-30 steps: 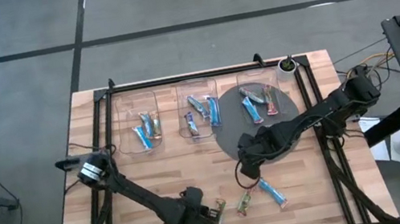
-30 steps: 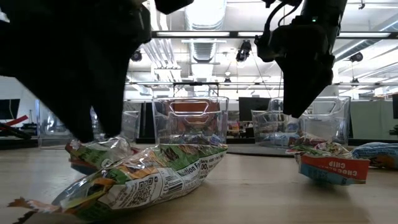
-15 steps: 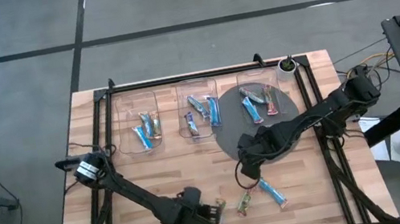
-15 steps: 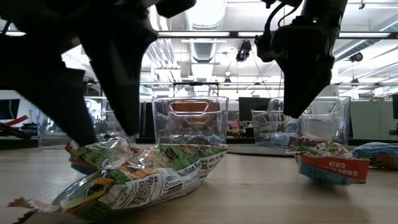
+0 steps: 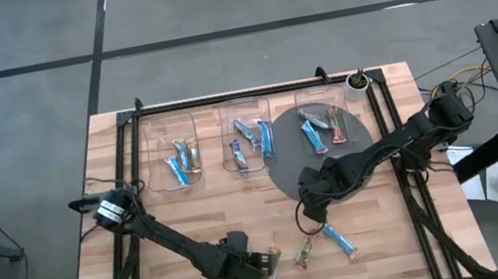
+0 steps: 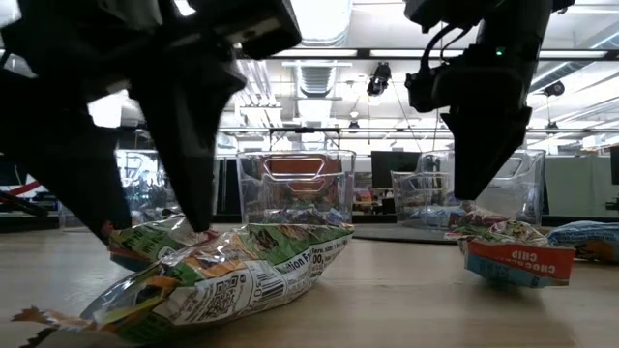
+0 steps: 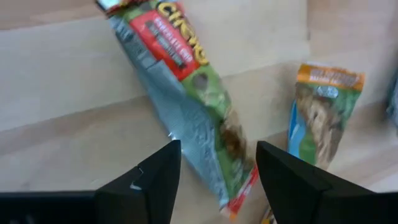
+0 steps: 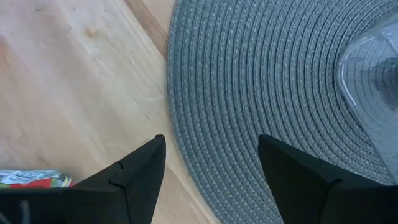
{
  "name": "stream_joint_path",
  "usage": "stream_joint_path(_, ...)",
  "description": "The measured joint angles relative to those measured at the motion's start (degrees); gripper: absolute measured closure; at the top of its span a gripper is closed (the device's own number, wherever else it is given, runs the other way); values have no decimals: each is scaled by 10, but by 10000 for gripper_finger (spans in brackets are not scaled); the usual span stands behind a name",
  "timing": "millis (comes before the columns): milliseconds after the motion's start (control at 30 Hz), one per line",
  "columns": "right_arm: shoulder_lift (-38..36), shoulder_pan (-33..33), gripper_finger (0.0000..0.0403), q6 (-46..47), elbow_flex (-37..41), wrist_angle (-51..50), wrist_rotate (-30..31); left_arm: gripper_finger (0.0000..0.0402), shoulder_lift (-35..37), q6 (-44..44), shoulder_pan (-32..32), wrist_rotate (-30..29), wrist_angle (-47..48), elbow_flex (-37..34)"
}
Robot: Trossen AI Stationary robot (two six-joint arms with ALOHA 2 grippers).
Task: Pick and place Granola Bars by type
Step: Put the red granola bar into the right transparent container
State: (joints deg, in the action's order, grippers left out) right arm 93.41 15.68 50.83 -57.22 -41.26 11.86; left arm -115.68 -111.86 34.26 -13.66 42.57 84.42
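A green-wrapped granola bar with a red label (image 7: pixel 186 93) lies flat on the wooden table near its front edge. My left gripper (image 7: pixel 217 146) points down over it and is open, one finger on each side of the bar (image 6: pixel 155 240). Just to its right lie a tan/green bar (image 5: pixel 303 250) and a blue bar (image 5: pixel 339 238). My right gripper (image 8: pixel 211 140) hangs open above the near-left edge of the round grey mat (image 8: pixel 267 74), holding nothing. More bars lie in the bins at the far side.
Three clear bins stand in a row at the far side: left (image 5: pixel 173 152), middle (image 5: pixel 248 134), and right (image 5: pixel 324 117), the right one on the grey mat (image 5: pixel 284 169). A small white pot with a green plant stands at the far right corner. Bare wood lies left of my left arm.
My left gripper has opened partway over the green bar near the front edge, its fingers spreading to either side, and it has rolled a little about its own axis. The bar stays flat on the table.
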Motion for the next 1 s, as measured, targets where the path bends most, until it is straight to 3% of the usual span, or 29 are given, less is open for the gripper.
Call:
stream_joint_path(233, 0, 0, 158, 1, 3, 3, -2, 209, -1, -6, -6, -12, -11, -8)
stream_joint_path(500, 0, 0, 158, -1, 3, 6, -4, 210, 0, -6, -5, 12, -25, -41)
stream_joint_path(700, 0, 0, 158, -5, 3, 18, -9, 234, 0, 23, -4, 19, -25, -45)
stream_joint_path(867, 0, 0, 158, -34, 3, 80, -57, 276, 1, 92, 0, 18, -30, -45)
stream_joint_path(1000, 0, -9, 159, -46, 3, 166, -134, 303, 5, 172, 16, -31, -30, -45)
